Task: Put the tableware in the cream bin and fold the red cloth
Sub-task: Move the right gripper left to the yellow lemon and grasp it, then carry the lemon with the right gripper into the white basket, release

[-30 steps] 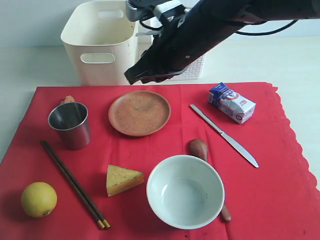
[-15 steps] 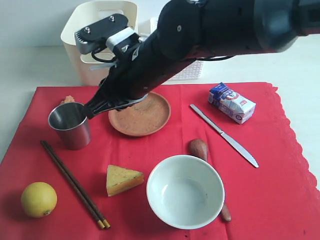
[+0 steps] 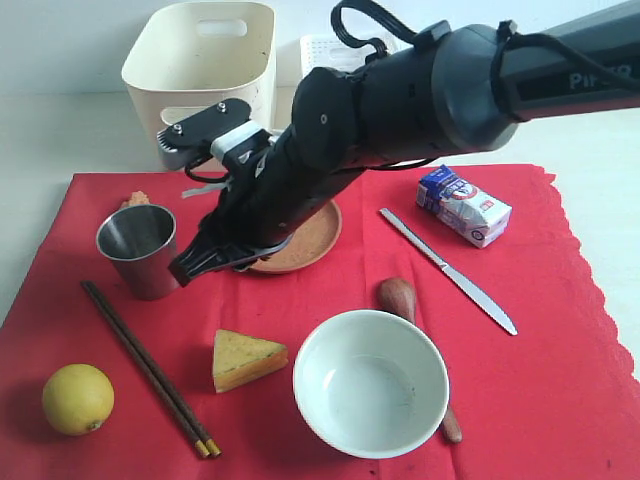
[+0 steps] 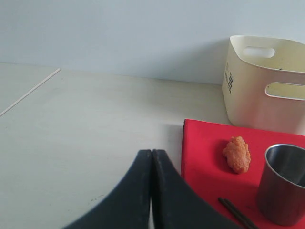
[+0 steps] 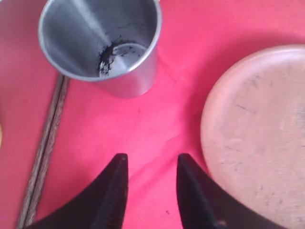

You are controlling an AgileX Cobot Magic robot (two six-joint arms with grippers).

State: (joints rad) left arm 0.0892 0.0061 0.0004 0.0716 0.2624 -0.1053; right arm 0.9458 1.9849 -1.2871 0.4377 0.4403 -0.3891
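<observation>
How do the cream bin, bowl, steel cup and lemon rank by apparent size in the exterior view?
1. cream bin, though farthest and partly hidden
2. pale bowl
3. steel cup
4. lemon, only slightly smaller than the cup

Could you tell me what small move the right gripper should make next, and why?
Probably ease the right gripper forward to the shiny steel cup, opening wider to straddle its wall. Its jaws stand slightly apart and empty above the bright red cloth, short of the upright cup, with the round brown clay plate to one side.
</observation>
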